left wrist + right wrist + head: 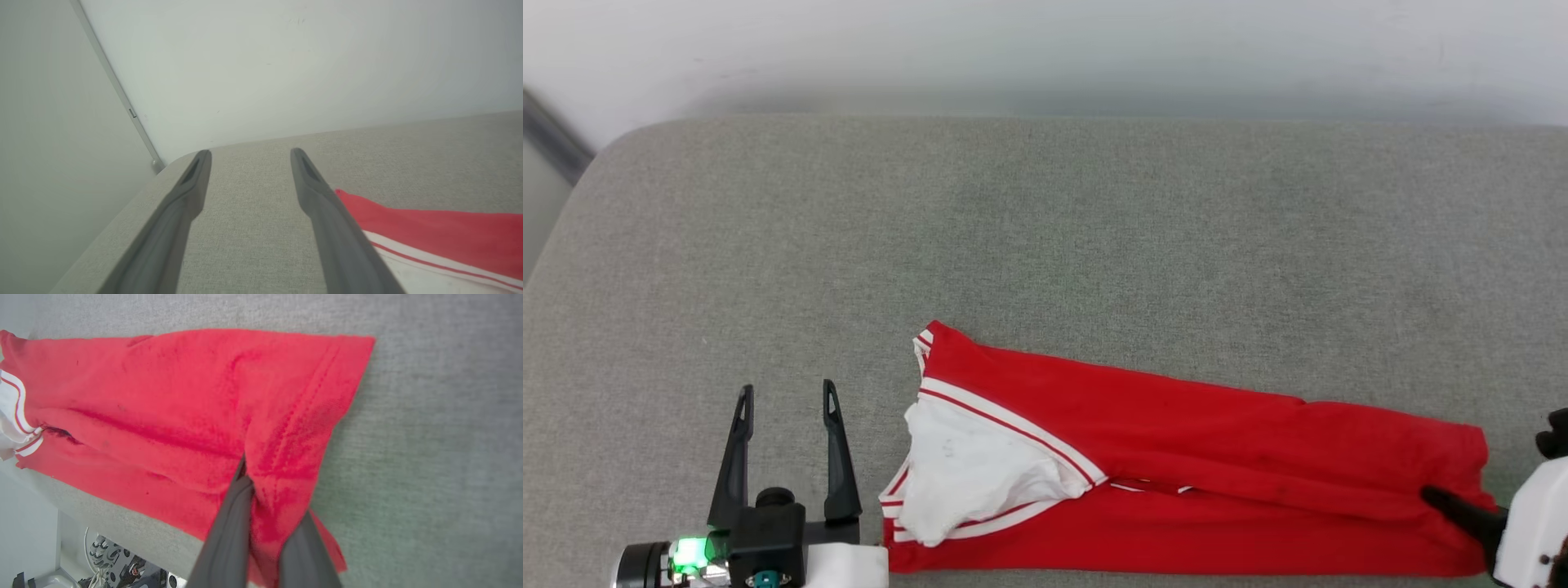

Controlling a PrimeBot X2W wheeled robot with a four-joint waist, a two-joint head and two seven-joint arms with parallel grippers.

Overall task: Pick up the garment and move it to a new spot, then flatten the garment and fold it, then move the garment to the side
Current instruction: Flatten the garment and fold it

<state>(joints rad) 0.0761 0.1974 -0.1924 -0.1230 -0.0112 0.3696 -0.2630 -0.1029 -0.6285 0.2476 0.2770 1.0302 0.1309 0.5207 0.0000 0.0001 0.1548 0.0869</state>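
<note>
Our right gripper (267, 498) clamps the hem of the lengthwise-folded red jersey T-shirt with white striped sleeves (1217, 433), lying at five o'clock on the grey fabric cushion (1045, 229), probably to fold it; our left gripper (787, 390) hangs wide open, empty, at seven o'clock

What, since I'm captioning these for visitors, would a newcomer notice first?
A red shirt with a white sleeve lies in a long strip at the near edge of a grey cushion. The right gripper pinches its right end, while the left gripper stands open beside the sleeve.
</note>
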